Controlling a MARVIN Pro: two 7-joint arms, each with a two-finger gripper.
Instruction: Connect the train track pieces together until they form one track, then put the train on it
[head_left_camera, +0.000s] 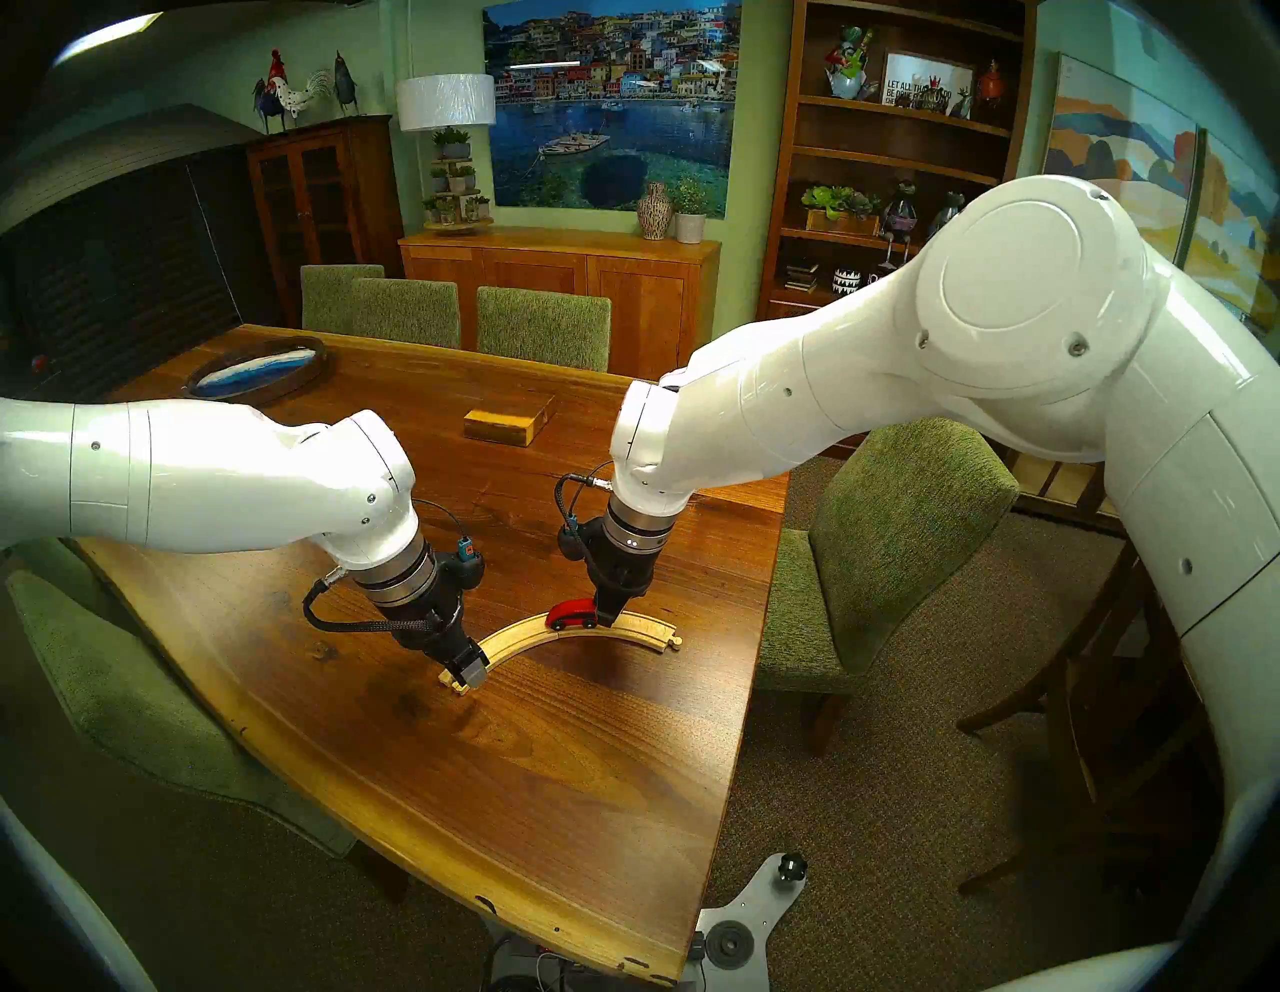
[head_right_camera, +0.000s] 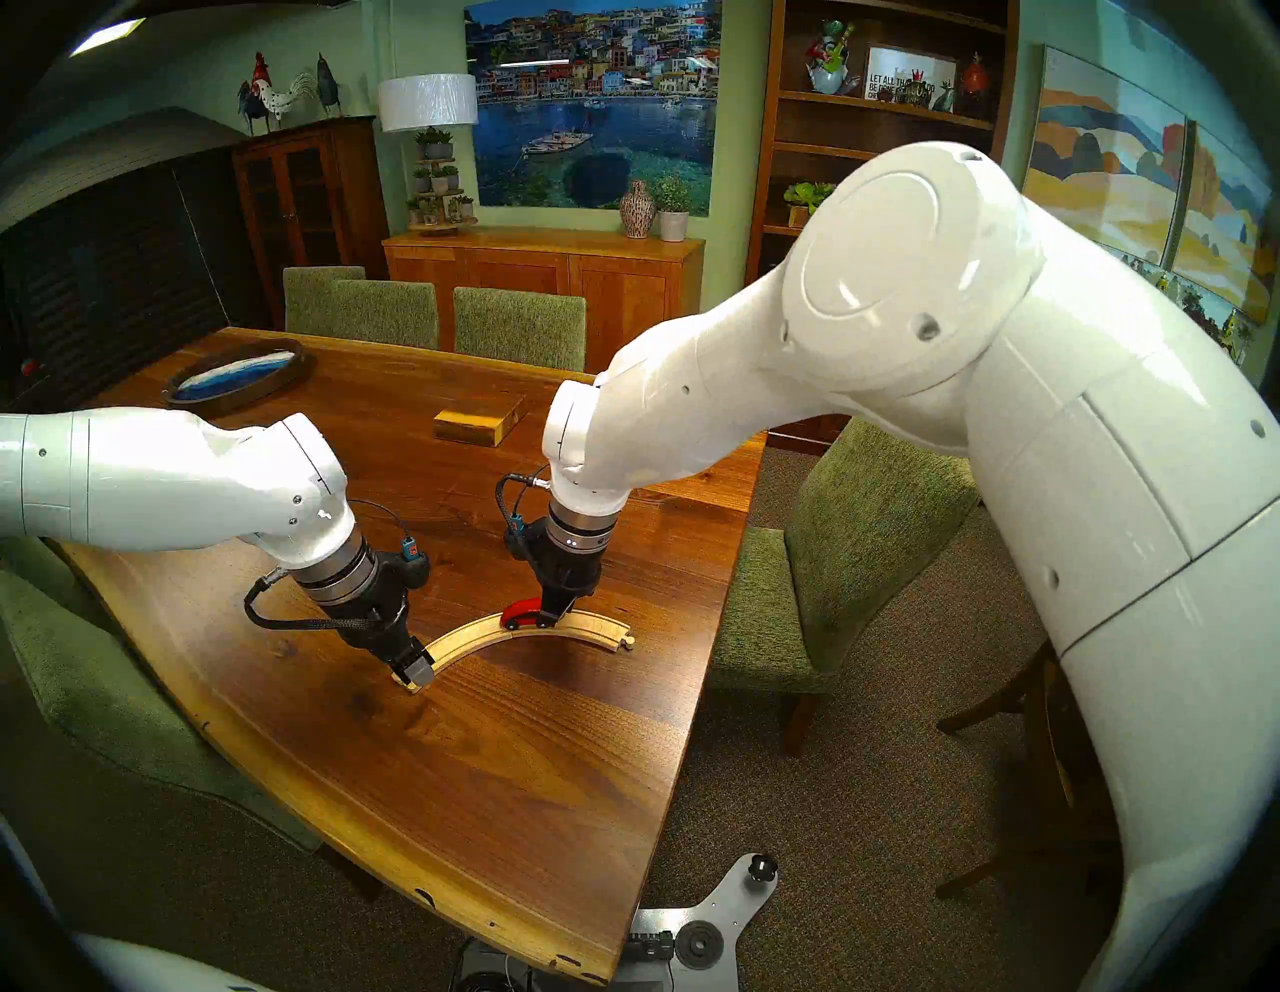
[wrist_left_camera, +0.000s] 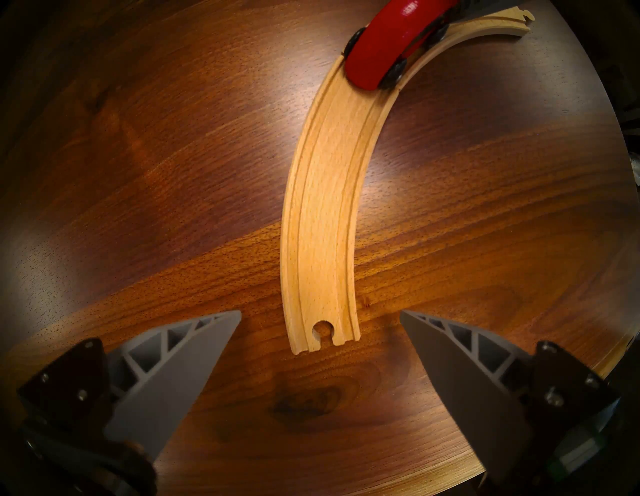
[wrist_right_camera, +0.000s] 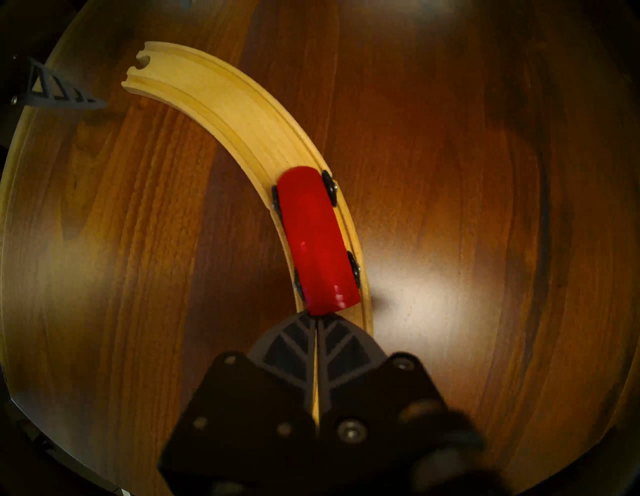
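Two pale wooden train track pieces lie joined as one curved track (head_left_camera: 533, 627) (head_right_camera: 471, 634) (wrist_left_camera: 325, 225) (wrist_right_camera: 221, 100) on the dark wooden table (head_left_camera: 554, 762). The red train (head_left_camera: 571, 613) (head_right_camera: 521, 611) (wrist_left_camera: 384, 45) (wrist_right_camera: 318, 239) stands on the track near its middle. My right gripper (head_left_camera: 609, 613) (head_right_camera: 554, 613) (wrist_right_camera: 316, 317) is shut and empty, its tips against the train's rear end. My left gripper (head_left_camera: 471, 668) (head_right_camera: 414, 670) (wrist_left_camera: 320, 311) is open, one finger on each side of the track's socket end, touching neither side.
A rectangular wooden block (head_left_camera: 509, 422) lies farther back on the table, and a round dark tray (head_left_camera: 256, 370) sits at the far left. Green chairs (head_left_camera: 866, 554) stand around the table. The table's right edge runs close to the track's peg end (head_left_camera: 672, 641).
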